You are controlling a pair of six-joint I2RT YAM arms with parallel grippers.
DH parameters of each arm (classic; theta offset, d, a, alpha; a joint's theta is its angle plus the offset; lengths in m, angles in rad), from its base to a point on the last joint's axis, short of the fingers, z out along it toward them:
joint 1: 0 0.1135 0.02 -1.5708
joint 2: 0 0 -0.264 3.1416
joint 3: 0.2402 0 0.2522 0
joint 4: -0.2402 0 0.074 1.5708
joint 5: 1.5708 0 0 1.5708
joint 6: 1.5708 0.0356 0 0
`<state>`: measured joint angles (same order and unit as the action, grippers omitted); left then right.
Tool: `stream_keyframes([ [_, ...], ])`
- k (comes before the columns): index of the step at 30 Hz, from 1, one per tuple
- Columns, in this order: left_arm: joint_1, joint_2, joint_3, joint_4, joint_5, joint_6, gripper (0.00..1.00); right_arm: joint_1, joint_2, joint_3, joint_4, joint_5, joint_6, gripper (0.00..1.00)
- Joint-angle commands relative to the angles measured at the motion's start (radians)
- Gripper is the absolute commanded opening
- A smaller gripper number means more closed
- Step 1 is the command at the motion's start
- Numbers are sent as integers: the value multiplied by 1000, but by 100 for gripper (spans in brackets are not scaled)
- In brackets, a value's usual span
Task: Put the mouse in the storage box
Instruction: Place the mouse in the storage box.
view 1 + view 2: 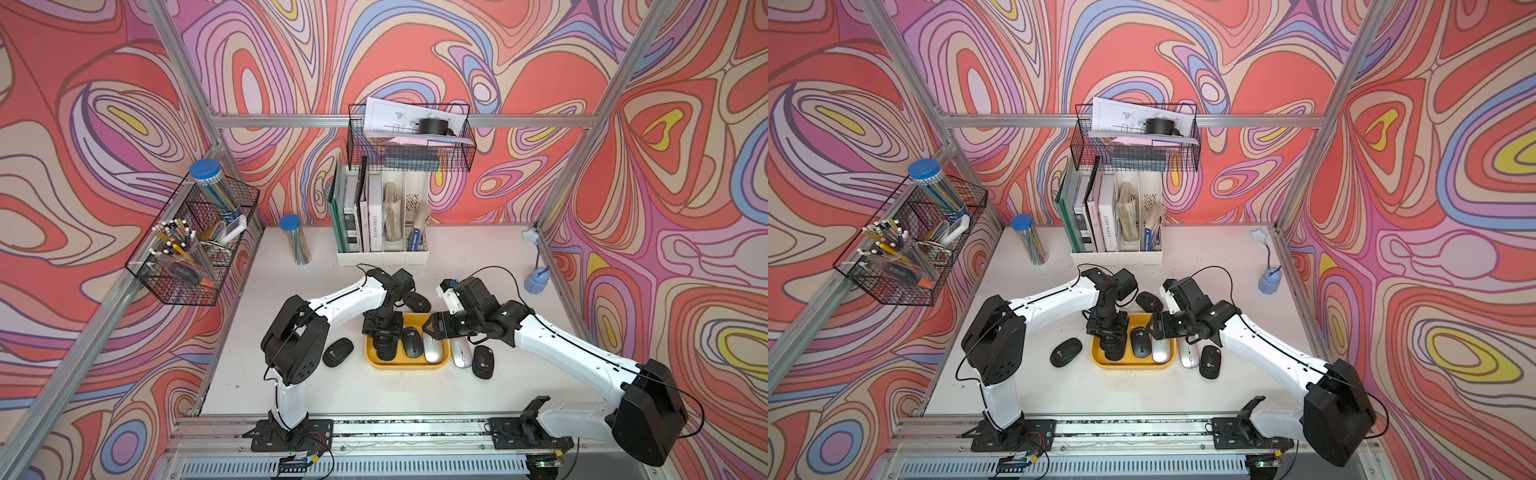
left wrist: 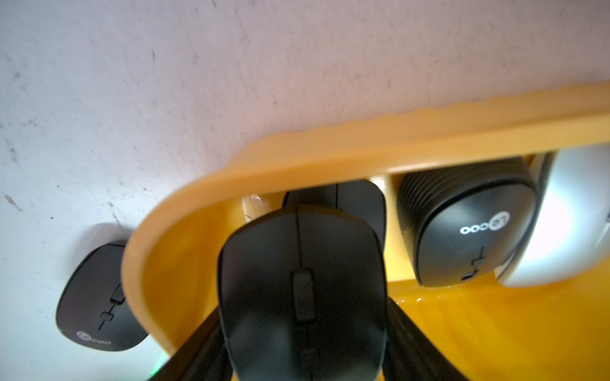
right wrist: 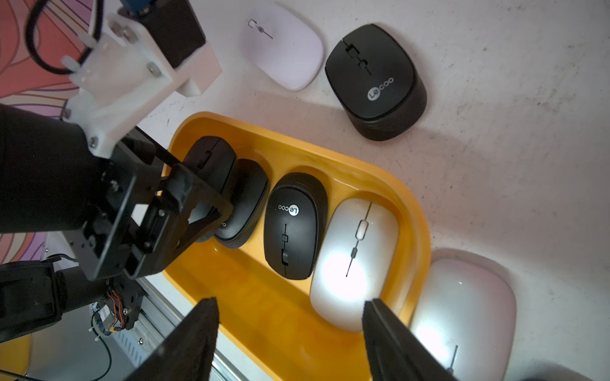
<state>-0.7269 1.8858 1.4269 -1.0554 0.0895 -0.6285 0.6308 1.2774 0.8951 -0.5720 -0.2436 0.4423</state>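
The yellow storage box [image 1: 407, 366] [image 1: 1130, 366] [image 2: 330, 155] [image 3: 419, 214] lies mid-table. In it are a black Lecoo mouse [image 1: 411, 344] [image 3: 290, 227] and a silver mouse [image 1: 432, 351] [image 3: 356, 264]. My left gripper [image 1: 386, 347] [image 1: 1115, 347] [image 2: 302, 330] points down into the box's left end, open around a black mouse [image 2: 302, 280]. That mouse leans on another black mouse [image 2: 356, 198] lying in the box. My right gripper [image 1: 430, 326] [image 1: 1154, 326] [image 3: 290, 316] hangs open over the box's right part, with nothing between its fingers.
Loose mice lie around the box: a black one [image 1: 338, 352] to its left, a black one [image 1: 417, 302] behind it, a silver one [image 1: 461, 353] and a black one [image 1: 483, 362] to its right. At the back stand a white file holder [image 1: 382, 253], a pencil tube [image 1: 296, 241] and a blue lamp [image 1: 537, 282].
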Motion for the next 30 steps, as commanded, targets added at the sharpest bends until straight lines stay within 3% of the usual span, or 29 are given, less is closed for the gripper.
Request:
stream_keyframes([
  [1, -5, 33, 24, -32, -23, 5, 69, 3, 7, 8, -14, 20, -17, 71],
  [13, -5, 33, 27, -41, -42, -11, 70, 3, -2, -16, 7, 23, 1, 72],
  [25, -5, -27, 55, -87, -83, -2, 79, 3, 5, 14, -13, 26, -2, 72],
  [28, -5, -53, 65, -84, -79, -1, 79, 3, -17, 28, -63, 114, 26, 73],
  [30, -5, -84, 83, -89, -94, -2, 79, 2, -11, 76, -194, 304, 114, 75],
])
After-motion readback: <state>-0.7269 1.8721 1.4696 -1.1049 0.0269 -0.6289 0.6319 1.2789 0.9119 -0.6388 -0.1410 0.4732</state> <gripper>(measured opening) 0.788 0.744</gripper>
